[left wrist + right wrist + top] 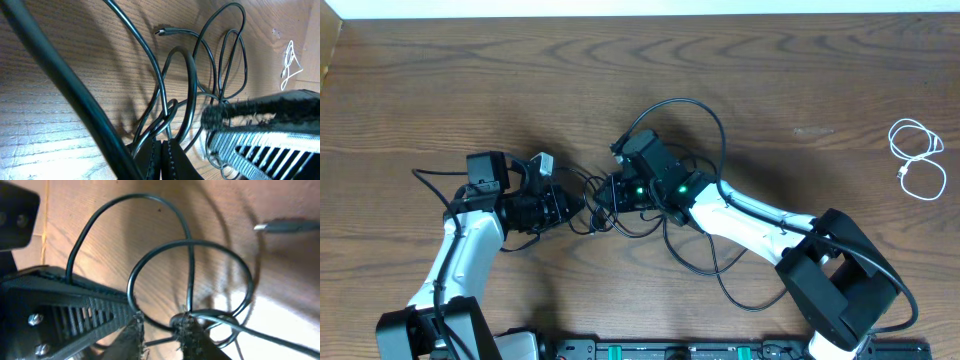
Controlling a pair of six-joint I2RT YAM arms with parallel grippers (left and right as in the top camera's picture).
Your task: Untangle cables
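Cables [706, 108] tangled between left claw [576, 205] and right claw [604, 198]; white cable [917, 160] apart.

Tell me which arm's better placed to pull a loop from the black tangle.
Probably right: the left gripper is shut on the black cables, anchoring them, while the right gripper sits at the knot, jaws slightly apart around a strand.

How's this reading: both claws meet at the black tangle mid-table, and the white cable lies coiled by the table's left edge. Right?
Wrong edge: the overhead view shows the white cable coiled by the table's right edge. The left claw and right claw do meet at the black tangle mid-table.
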